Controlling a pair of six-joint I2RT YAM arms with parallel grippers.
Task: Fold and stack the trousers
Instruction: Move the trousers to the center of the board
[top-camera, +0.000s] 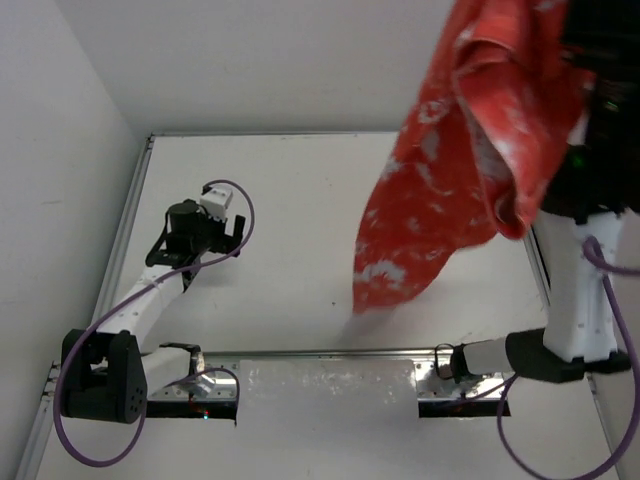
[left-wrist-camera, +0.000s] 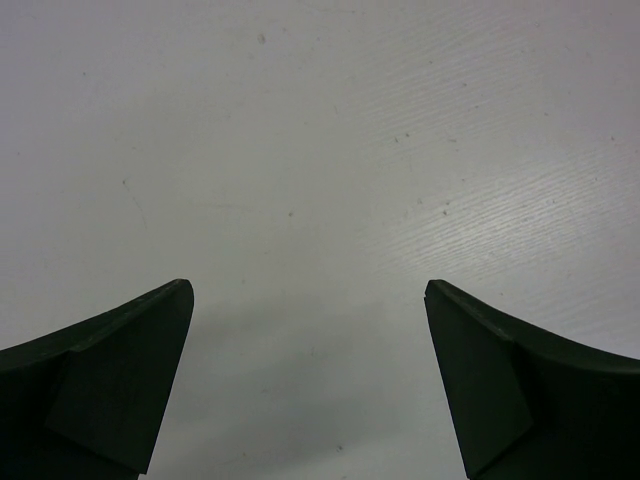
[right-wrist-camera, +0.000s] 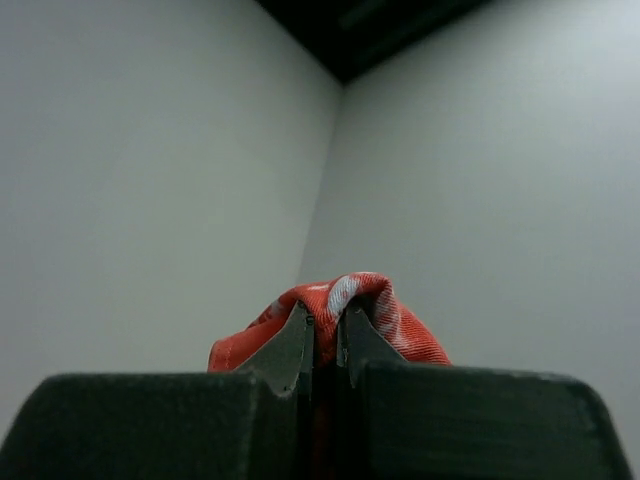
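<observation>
The trousers (top-camera: 450, 170) are bright red-orange with white speckles and hang in the air at the right of the top view. Their lower end dangles just above the white table (top-camera: 300, 200). My right gripper (right-wrist-camera: 325, 312) is raised high and shut on a fold of the trousers (right-wrist-camera: 400, 325), which bulges over its fingertips. In the top view that gripper's fingers are out of the frame. My left gripper (top-camera: 198, 250) is low over the left side of the table, far from the trousers. It stands open (left-wrist-camera: 308, 290) with only bare table between its fingers.
White walls enclose the table on the left and at the back. A metal rail with a pale sheet (top-camera: 330, 390) runs along the near edge between the arm bases. Purple cables (top-camera: 100, 330) loop beside each arm.
</observation>
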